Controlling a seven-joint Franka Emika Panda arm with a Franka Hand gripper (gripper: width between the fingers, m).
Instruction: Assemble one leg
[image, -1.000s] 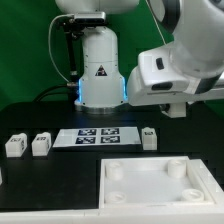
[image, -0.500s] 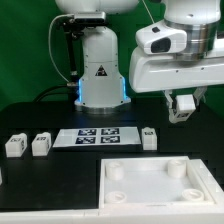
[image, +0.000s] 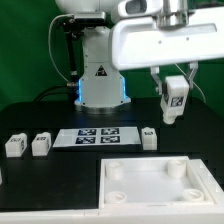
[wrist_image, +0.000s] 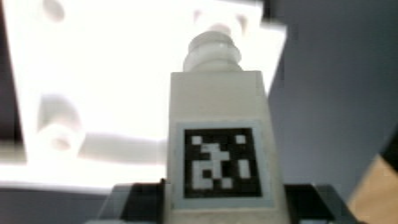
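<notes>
My gripper (image: 175, 97) is shut on a white leg (image: 176, 100) with a black-and-white tag on its face, held in the air above the table at the exterior view's right. In the wrist view the leg (wrist_image: 221, 130) stands between my jaws, its threaded tip pointing away over the large white square panel (wrist_image: 107, 90). The panel (image: 160, 185) with corner sockets lies at the front right of the table. Three more legs lie on the table: two at the left (image: 14, 146) (image: 41, 145) and one right of the marker board (image: 149, 137).
The marker board (image: 97, 137) lies flat in the middle of the black table. The arm's white base (image: 100, 70) stands behind it. A green wall closes the back.
The arm has swung toward the exterior view's left and turned, so the held leg now faces the camera with its tag showing.
</notes>
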